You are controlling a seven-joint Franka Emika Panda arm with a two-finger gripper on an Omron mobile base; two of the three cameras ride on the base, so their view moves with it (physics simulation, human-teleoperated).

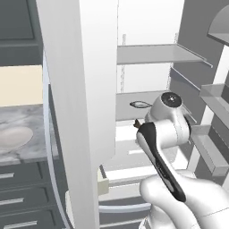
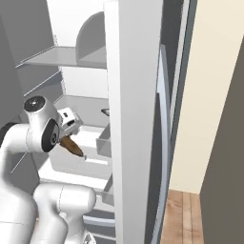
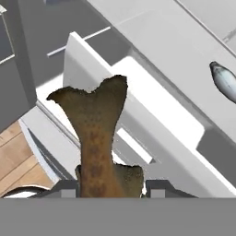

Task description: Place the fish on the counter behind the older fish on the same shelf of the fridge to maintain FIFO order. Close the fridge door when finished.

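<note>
Gripping the mottled brown fork-tailed fish (image 3: 99,138), the fingers (image 3: 64,188) clamp tight.

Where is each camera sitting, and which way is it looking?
Left base view: behind the arm's left, facing the open fridge; arm at lower right, counter at left.
Right base view: behind the arm's right, past the fridge door's edge; arm at lower left, brown fish at its end.
Hand view: on the hand, looking along the brown fish held in the jaws.
All three share the grey fish on the shelf.
</note>
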